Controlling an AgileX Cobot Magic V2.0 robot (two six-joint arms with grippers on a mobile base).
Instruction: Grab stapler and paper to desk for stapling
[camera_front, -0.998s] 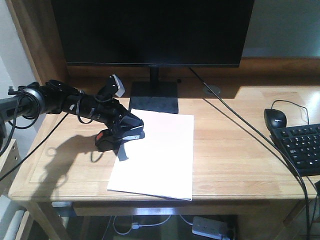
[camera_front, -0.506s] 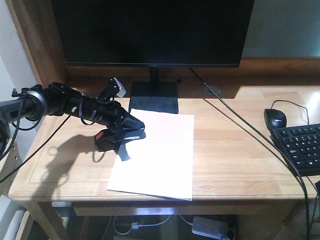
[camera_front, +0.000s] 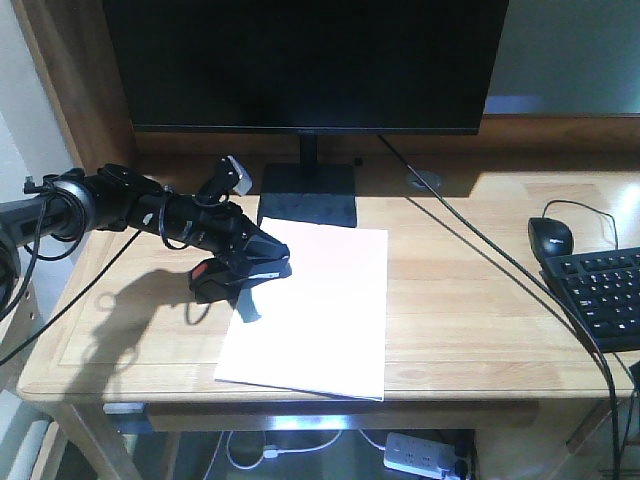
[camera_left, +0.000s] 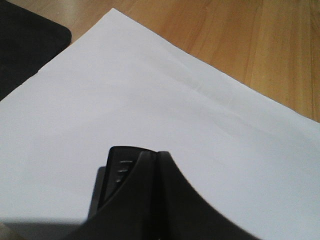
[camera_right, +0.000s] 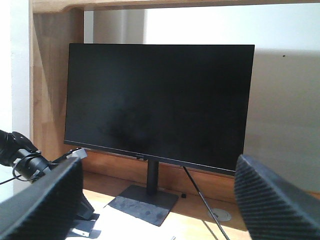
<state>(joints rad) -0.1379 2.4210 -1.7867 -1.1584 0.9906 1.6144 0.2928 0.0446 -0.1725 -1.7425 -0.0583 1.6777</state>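
Black stapler (camera_front: 215, 278) sits at the paper's (camera_front: 320, 310) left edge on the desk (camera_front: 470, 300); left gripper (camera_front: 262, 262) shut, pressing on top of it; press straight down, paper squared; right gripper (camera_right: 155, 200) spread wide, empty.

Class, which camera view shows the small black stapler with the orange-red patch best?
The exterior front-facing view: the small black stapler with the orange-red patch sits at the white paper sheets' left edge under the left gripper. The left wrist view shows only its dark tip; the right wrist view shows only a bit of it.
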